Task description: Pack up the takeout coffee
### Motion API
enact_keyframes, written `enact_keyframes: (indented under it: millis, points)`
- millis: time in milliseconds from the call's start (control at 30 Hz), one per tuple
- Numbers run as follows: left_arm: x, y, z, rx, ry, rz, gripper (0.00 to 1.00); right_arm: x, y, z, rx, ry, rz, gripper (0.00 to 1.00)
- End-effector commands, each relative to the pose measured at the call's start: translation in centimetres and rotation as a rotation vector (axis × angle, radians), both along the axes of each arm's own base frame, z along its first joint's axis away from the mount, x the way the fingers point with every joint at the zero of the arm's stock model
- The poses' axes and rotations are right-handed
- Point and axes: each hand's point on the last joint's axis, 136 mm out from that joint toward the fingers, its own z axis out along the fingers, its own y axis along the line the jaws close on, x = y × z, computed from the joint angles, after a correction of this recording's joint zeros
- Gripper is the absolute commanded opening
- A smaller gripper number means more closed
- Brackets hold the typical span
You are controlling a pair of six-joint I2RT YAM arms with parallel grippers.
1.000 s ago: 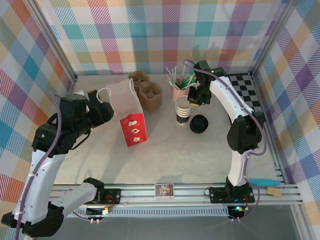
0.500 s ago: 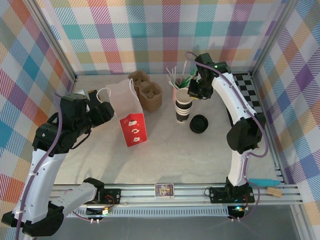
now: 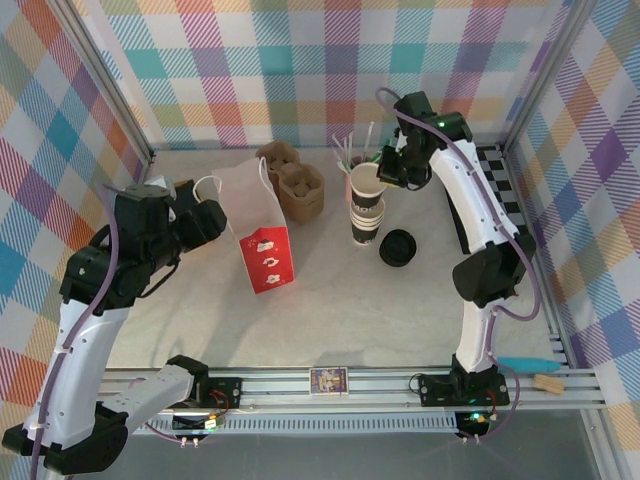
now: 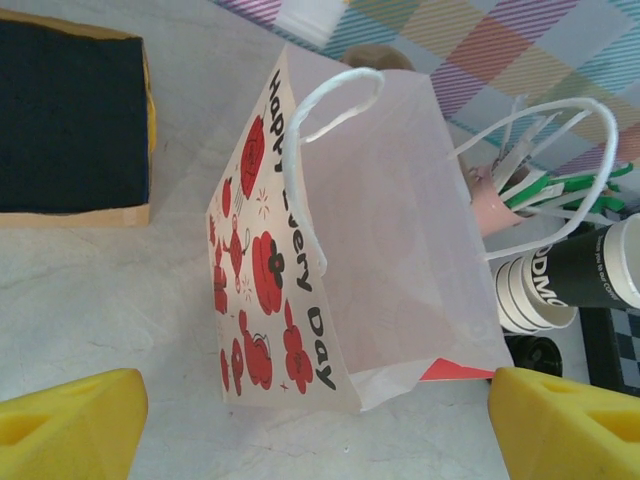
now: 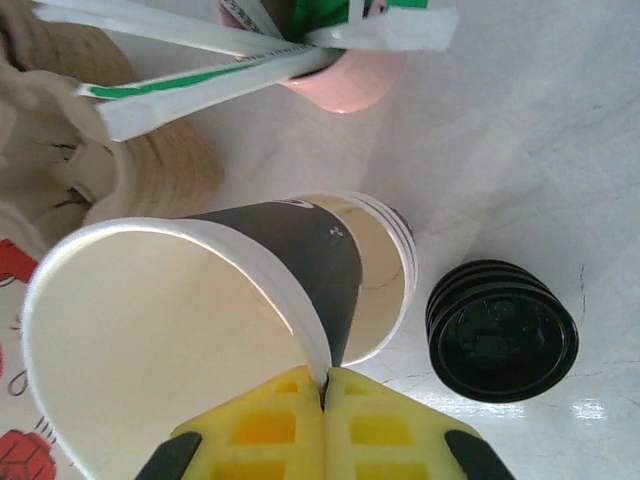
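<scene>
Top view: right pincer [image 3: 380, 176] pinching the rim of a lidless paper cup [image 3: 367, 186], cup's base at the mouth of the cup stack [image 3: 366, 222]; black lid [image 3: 398, 247] on tabletop [image 3: 330, 300] nearby. Left wrist: left pincer [image 4: 315, 430] spread wide, facing printed paper bag [image 4: 340, 250]. Right wrist: yellow fingers [image 5: 270, 420] pressed together on the cup's wall.

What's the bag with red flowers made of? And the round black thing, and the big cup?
Bag: looks like thin matte paper, creased at its folds.
Black lid: probably plastic, glossy, with moulded ridges.
Cup: seems paper, smooth cream inside, with a rolled rim; any coating is unclear.
</scene>
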Motion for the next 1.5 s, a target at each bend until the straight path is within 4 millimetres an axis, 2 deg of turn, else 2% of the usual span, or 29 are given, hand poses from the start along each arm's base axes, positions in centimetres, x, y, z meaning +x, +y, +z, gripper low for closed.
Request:
enact_keyframes:
  millis: [0, 133, 367, 500, 600, 700, 867, 967, 1067, 1133, 1267, 1333, 1467]
  points:
    - [0.3, 0.3, 2.6, -0.007, -0.091, 0.004, 0.88, -1.5, 0.0, 2.5, 0.007, -0.018, 0.028, 0.00]
    - [0.0, 0.0, 4.3, -0.031, -0.147, -0.016, 0.88, -2.8, -0.6, 5.3, 0.011, -0.069, 0.045, 0.00]
    - [-0.7, -0.6, 6.2, -0.063, -0.197, -0.060, 0.87, -5.9, -1.2, 8.1, 0.020, -0.108, 0.095, 0.00]
    - [-1.4, -0.7, 7.3, -0.079, -0.220, -0.084, 0.87, -8.3, -1.3, 8.7, 0.008, -0.096, 0.141, 0.00]
    - [-1.9, -1.1, 6.9, -0.085, -0.199, -0.109, 0.86, -10.6, -1.1, 8.2, -0.002, -0.066, 0.177, 0.00]
    - [-2.5, -1.7, 5.6, -0.101, -0.157, -0.145, 0.85, -12.9, -0.7, 6.4, -0.005, -0.009, 0.198, 0.00]
    - [-3.5, -3.7, 2.2, -0.134, -0.042, -0.235, 0.78, -16.3, 0.0, 1.4, 0.008, 0.087, 0.184, 0.00]
    - [-4.4, -5.0, 1.9, -0.136, -0.045, -0.282, 0.77, -17.8, 0.3, -1.5, 0.014, 0.114, 0.165, 0.00]
    - [-5.0, -7.2, 1.6, -0.140, -0.029, -0.353, 0.75, -18.9, 0.7, -4.4, 0.027, 0.135, 0.135, 0.00]
    - [-5.5, -9.4, 1.3, -0.132, -0.029, -0.407, 0.75, -19.1, 0.7, -6.1, 0.013, 0.129, 0.114, 0.00]
    - [-6.4, -13.0, 0.6, -0.096, -0.049, -0.480, 0.75, -18.4, 0.3, -8.0, -0.032, 0.101, 0.067, 0.01]
    - [-6.7, -15.2, -0.2, -0.117, -0.037, -0.516, 0.76, -18.0, 0.3, -9.1, -0.043, 0.097, 0.056, 0.01]
    - [-7.0, -17.9, -2.1, -0.163, 0.004, -0.570, 0.77, -17.3, 1.0, -10.6, -0.025, 0.077, 0.061, 0.02]
